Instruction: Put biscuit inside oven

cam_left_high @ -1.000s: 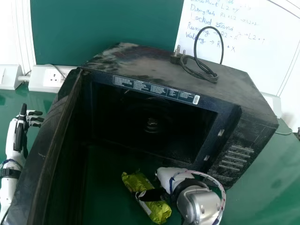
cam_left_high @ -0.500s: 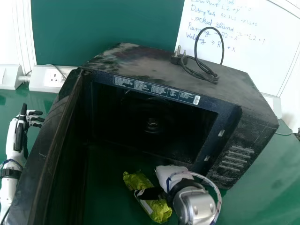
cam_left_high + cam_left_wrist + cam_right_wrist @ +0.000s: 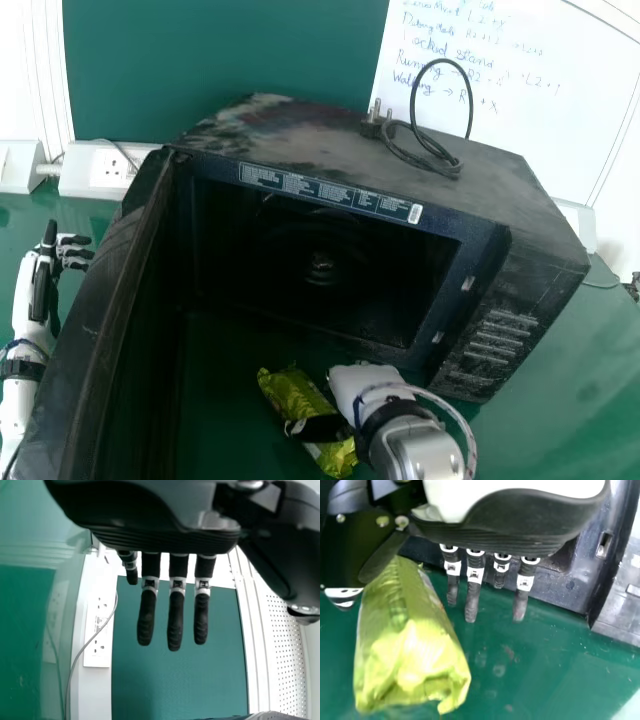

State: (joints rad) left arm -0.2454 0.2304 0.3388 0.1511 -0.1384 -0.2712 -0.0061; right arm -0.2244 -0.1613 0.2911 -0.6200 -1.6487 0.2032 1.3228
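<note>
Biscuit packet (image 3: 295, 393): we count one, yellow-green, on the green table (image 3: 540, 430), before the oven opening, outside of it
Right hand (image 3: 350, 382): one, beside the packet; its fingers are straight and a bit spread, its thumb lies across the wrapper, and we cannot tell if it presses
Left hand (image 3: 43, 285): one, beyond the door, fingers straight and spread
Oven (image 3: 270, 135): one, with one door (image 3: 88, 300), open; inside we see one small hub (image 3: 320, 263)
Cord (image 3: 437, 155): one, looped on the oven top, with one plug (image 3: 375, 124)
</note>
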